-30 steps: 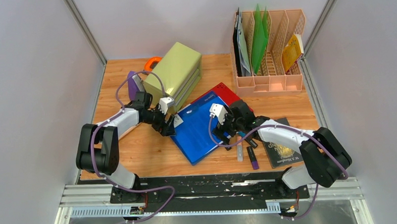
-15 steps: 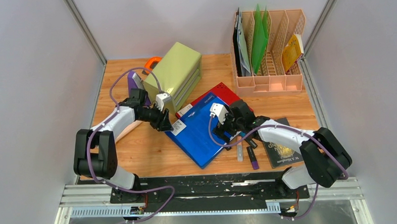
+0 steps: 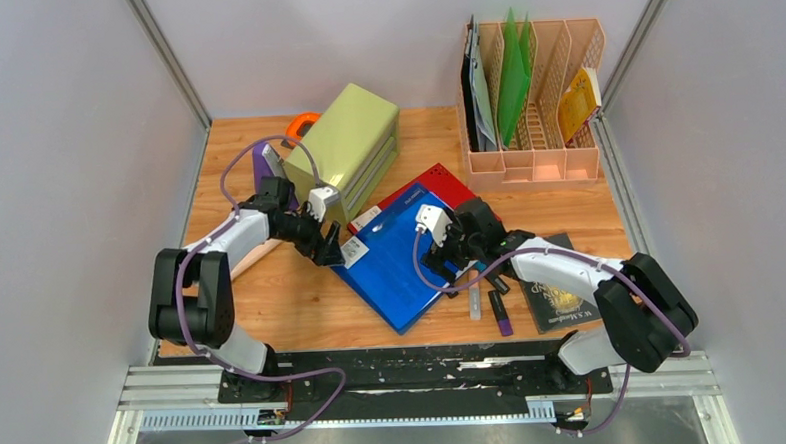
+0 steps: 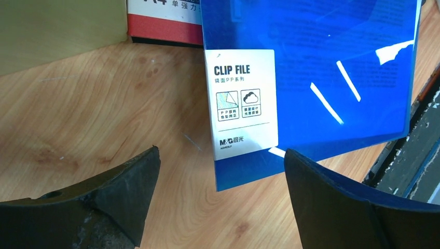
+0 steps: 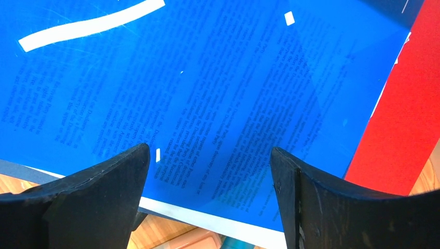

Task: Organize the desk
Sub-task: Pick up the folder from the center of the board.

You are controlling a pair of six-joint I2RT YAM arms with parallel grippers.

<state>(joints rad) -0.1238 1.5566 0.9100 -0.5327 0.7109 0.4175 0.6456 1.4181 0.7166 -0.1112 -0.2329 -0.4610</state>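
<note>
The desk [image 3: 272, 297] is an orange-brown wood top. A blue clip file [image 3: 396, 262] lies on it at an angle, partly over a red box [image 3: 447, 185]. My left gripper [image 3: 332, 250] is open and empty, low over the wood at the file's left corner. In the left wrist view [image 4: 222, 153] the file's white label [image 4: 243, 98] lies just beyond my fingertips. My right gripper [image 3: 449, 270] is open over the file's right edge. In the right wrist view [image 5: 210, 150] the blue cover [image 5: 181, 78] fills the space between my fingers.
An olive-green drawer chest [image 3: 351, 144] stands behind the left gripper, with a purple object [image 3: 263, 163] and an orange item [image 3: 303, 123] beside it. A peach file rack [image 3: 541, 155] holds folders at back right. A black book [image 3: 557, 295] and pens [image 3: 498, 312] lie right of the file.
The blue file has slid a little to the right and toward the front. My left gripper has hardly moved, and the white label still shows. The right gripper has hardly moved.
</note>
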